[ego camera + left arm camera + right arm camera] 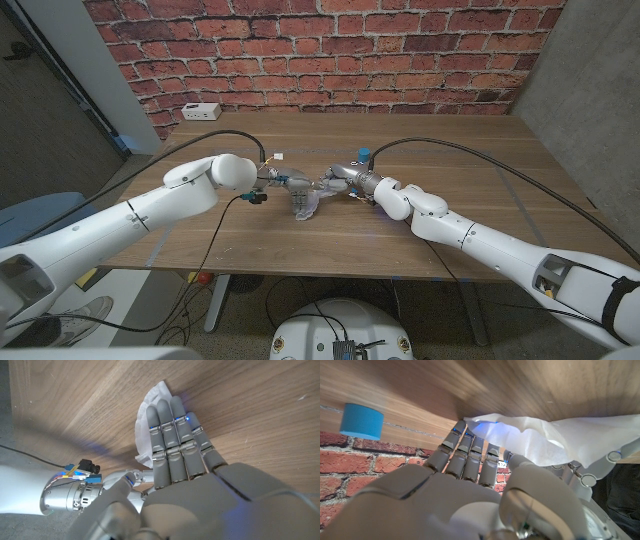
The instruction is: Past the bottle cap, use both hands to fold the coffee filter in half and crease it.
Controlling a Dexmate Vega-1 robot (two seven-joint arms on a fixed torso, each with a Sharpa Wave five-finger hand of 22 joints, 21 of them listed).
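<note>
The white coffee filter (pixel 308 203) lies crumpled at the table's middle, between my two hands. My left hand (pixel 288 184) reaches in from the left. Its straight fingers (pixel 172 435) lie over the coffee filter (pixel 150 410) and hold its edge. My right hand (pixel 341 177) comes in from the right and pinches the raised filter (pixel 540 437) between its fingers (pixel 467 452) and thumb (pixel 535 492). The left hand's fingertips (pixel 619 455) show at the filter's other side. The blue bottle cap (pixel 363 153) (pixel 361 420) stands just behind the right hand.
A small white box (pixel 202 111) sits at the table's back left corner, and a tiny white plug on the left wrist's wires sticks up behind the left hand. Black cables (pixel 455 150) arch over both arms. The brick wall (pixel 330 50) rises behind the table (pixel 450 130).
</note>
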